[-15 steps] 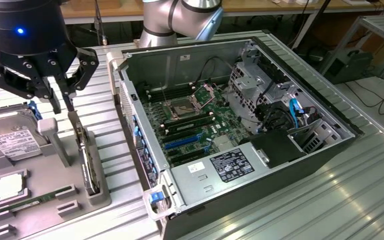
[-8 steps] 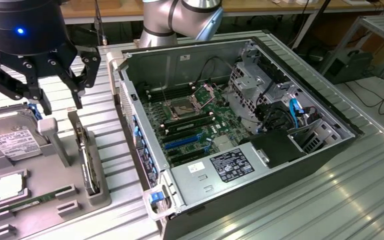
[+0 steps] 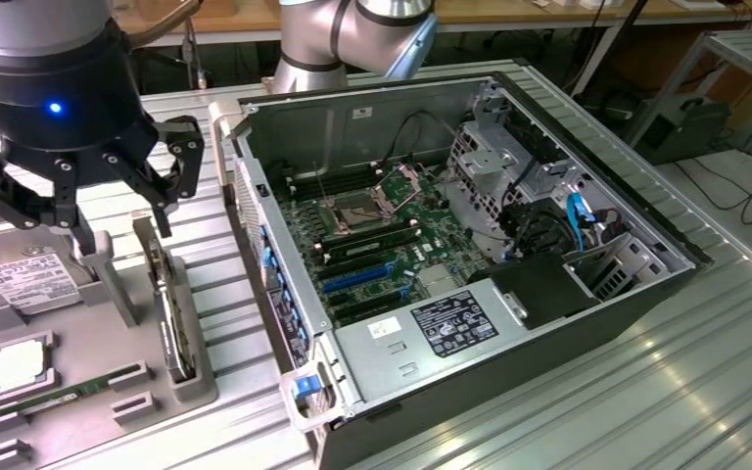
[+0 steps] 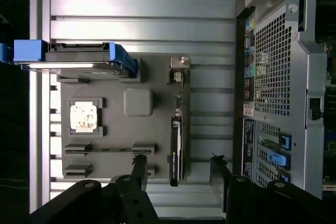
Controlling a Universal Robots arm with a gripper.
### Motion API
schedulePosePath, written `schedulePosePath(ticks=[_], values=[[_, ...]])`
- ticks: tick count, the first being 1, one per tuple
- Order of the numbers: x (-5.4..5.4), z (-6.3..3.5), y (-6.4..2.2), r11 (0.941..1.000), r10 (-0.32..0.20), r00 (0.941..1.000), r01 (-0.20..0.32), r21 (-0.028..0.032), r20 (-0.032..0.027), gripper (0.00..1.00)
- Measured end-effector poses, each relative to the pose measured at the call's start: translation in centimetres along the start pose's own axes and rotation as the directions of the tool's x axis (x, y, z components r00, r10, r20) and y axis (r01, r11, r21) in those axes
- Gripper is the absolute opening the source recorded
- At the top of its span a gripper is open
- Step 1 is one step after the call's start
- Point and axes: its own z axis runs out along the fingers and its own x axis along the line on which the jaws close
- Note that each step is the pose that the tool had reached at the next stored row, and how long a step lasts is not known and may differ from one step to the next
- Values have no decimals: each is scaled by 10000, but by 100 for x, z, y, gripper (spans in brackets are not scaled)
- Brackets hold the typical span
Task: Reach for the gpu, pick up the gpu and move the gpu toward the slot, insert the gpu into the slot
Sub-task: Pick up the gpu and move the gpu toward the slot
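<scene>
The gpu (image 3: 168, 294) stands on its edge in a holder of the grey fixture (image 3: 95, 352), a thin dark card with its silver bracket (image 4: 179, 64) at one end. In the wrist view the gpu (image 4: 176, 140) appears edge-on, lying between my two black fingers (image 4: 138, 167). My gripper (image 3: 124, 217) hangs open above the card, apart from it, one finger on each side of its line. The blue slot (image 3: 353, 278) lies on the green motherboard inside the open computer case, to the exterior view's right of the fixture.
On the fixture also rest a silver hard drive (image 3: 17, 282), a processor chip (image 3: 17, 364) and a green memory stick (image 3: 50, 399). The open computer case (image 3: 637, 284) lies on the ribbed metal table (image 3: 689, 392), its perforated wall (image 4: 270, 66) close beside the fixture.
</scene>
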Motion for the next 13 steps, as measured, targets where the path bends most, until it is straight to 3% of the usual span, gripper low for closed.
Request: schedulePosePath(ticks=[7, 13], values=[[0, 89, -15, 9999, -113, 9999, 113, 5, -6, 60], [0, 128, -20, 9976, -688, 9976, 688, 3, -30, 60]])
